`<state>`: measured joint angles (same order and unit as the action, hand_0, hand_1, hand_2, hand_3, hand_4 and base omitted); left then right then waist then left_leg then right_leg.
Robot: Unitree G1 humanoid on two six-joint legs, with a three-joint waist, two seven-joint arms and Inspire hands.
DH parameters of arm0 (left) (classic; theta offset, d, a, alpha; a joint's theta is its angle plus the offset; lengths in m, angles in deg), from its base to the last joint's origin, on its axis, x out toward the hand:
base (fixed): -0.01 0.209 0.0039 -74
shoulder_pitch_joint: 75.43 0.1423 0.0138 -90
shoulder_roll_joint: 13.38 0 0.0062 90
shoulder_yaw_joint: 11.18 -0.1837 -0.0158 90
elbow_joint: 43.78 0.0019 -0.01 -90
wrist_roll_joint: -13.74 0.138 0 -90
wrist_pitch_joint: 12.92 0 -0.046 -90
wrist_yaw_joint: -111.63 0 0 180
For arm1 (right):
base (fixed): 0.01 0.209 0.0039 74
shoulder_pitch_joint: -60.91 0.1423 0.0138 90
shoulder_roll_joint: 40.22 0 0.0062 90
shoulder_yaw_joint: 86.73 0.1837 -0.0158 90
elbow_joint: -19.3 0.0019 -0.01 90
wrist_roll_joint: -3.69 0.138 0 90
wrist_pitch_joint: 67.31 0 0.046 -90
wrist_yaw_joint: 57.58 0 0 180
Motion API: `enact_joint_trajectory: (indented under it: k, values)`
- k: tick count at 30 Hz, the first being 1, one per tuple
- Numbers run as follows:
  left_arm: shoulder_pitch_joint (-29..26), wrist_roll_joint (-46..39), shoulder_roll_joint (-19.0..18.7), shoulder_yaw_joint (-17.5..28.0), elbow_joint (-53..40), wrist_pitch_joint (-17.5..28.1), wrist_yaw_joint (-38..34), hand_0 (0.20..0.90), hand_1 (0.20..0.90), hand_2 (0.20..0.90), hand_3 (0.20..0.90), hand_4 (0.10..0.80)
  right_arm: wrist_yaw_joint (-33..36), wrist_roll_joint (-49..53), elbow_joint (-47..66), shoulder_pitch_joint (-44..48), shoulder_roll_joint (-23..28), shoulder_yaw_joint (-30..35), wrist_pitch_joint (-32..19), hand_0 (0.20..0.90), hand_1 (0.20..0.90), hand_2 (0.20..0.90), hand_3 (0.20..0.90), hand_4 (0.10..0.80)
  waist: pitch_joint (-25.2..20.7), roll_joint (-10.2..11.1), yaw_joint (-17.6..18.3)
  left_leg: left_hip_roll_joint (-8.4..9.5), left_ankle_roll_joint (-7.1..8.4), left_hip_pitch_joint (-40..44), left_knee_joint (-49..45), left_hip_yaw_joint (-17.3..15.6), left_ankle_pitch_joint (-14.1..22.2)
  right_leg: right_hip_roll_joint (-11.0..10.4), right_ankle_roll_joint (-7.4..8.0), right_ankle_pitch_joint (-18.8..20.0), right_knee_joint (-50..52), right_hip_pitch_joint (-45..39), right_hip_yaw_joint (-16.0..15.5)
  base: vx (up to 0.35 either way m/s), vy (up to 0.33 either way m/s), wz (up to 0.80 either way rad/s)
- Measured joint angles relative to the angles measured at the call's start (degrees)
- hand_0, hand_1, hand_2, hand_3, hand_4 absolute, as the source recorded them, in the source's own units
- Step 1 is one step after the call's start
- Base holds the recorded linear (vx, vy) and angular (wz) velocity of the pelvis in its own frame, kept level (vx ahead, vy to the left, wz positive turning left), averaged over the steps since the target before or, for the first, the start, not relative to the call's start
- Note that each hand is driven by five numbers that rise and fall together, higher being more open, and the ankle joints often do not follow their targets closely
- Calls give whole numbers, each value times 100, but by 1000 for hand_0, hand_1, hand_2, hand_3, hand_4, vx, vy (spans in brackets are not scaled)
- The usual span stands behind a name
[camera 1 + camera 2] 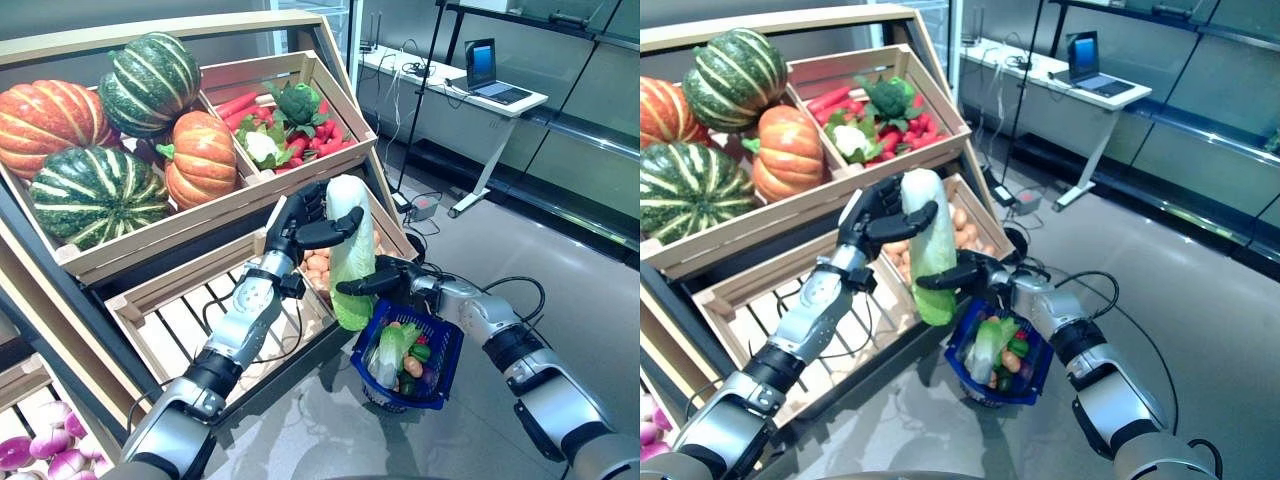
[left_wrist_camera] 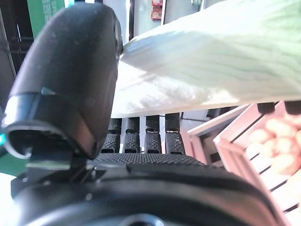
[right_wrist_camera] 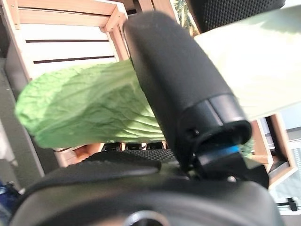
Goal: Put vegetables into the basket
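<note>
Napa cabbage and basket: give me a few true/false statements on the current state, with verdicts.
1. The left robot hand grips the napa cabbage near its white end. True.
2. The right robot hand also grips the cabbage. False: its thumb and fingers are still open around it, lower down.
3. The blue basket is empty. False: it already holds several vegetables.
4. The cabbage lies in the basket. False: it is held upright above it.
5. Pumpkins fill the upper left crate. True.
</note>
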<state>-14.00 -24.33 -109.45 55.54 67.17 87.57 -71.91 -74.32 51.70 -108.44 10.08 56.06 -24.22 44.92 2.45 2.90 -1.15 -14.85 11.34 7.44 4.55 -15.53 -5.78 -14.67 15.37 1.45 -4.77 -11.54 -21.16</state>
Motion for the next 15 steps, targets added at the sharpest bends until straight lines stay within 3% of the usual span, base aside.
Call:
enact_joint_trajectory:
  k: [7, 8, 15]
  values:
    - [149, -477, 4, 5, 0, -217, -35, 300, 300, 300, 300, 400, 6, 197, -427, 10, -202, 0, 31, 900, 900, 900, 900, 800, -33, 1, -25, 1, 5, -18, 19, 130, -24, 5, 3, 2, -2, -17, 1, 5, -1, 2]
    - [156, -507, 4, 6, 0, -230, -37, 300, 300, 300, 300, 400, 5, 197, -464, 19, -220, 0, 31, 300, 300, 300, 300, 400, -36, 1, -32, 1, 6, -18, 19, 131, -25, 5, 3, 2, -2, -17, 1, 0, 0, 0]
    - [182, -561, -15, 28, 0, -251, -58, 300, 300, 300, 300, 400, -77, 200, -558, 42, -333, -42, 29, 300, 300, 300, 300, 400, -65, 6, -52, 2, 4, -28, 20, 150, -33, 6, 4, 3, -3, -23, -1, 0, 0, 0]
